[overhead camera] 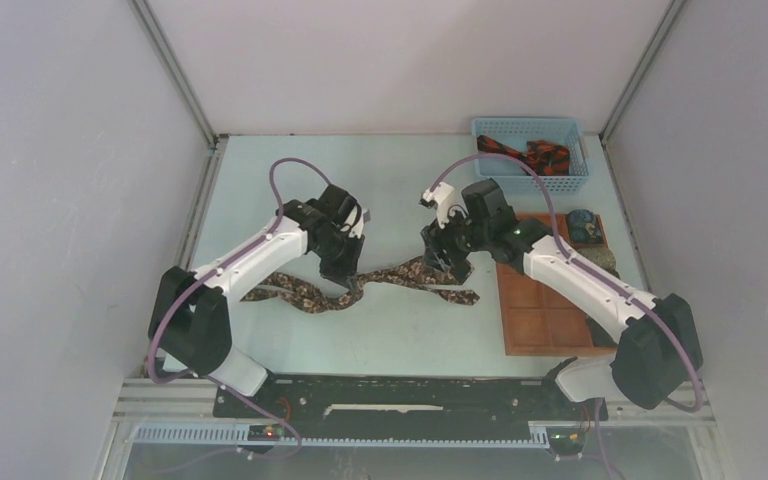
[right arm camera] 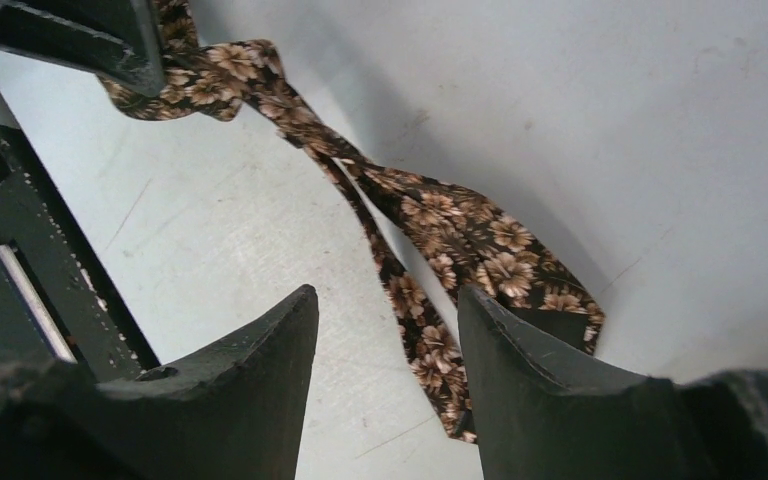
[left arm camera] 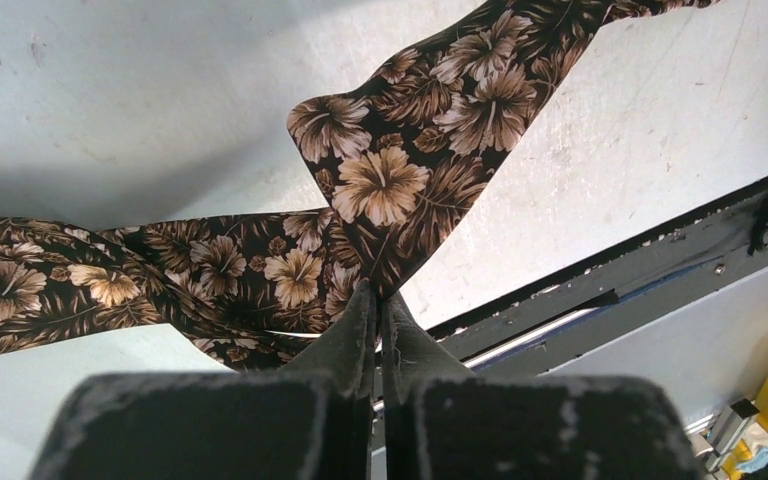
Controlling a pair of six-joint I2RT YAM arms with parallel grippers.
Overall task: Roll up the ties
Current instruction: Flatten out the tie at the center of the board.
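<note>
1. On the table, top external view: the brown floral tie lay stretched crosswise in a loose wavy line between the two arms, near the middle of the surface. The left gripper was down on the tie's middle stretch. The right gripper stood over the tie's right-hand part. I could not tell from this view whether either pincer was spread. At the far right corner sat a blue mesh basket holding a black and red-orange tie. Just in front of it was an orange-brown tray, with a blue-green roll in a far compartment.

2. Left wrist view: the left gripper was pressed together, and its tips pinched the tie where a wide pointed flap crossed over a narrower band. The band ran off to the left over the table. A dark metal rail ran past on the right.

3. Right wrist view: the right gripper was spread wide, with a clear gap between its fingers and nothing pinched. The tie lay twisted on the table. A narrow strand ran down the gap close to the right-hand finger, and the broad end lay beyond that finger. At the upper left the left gripper held the tie's far part.
</note>
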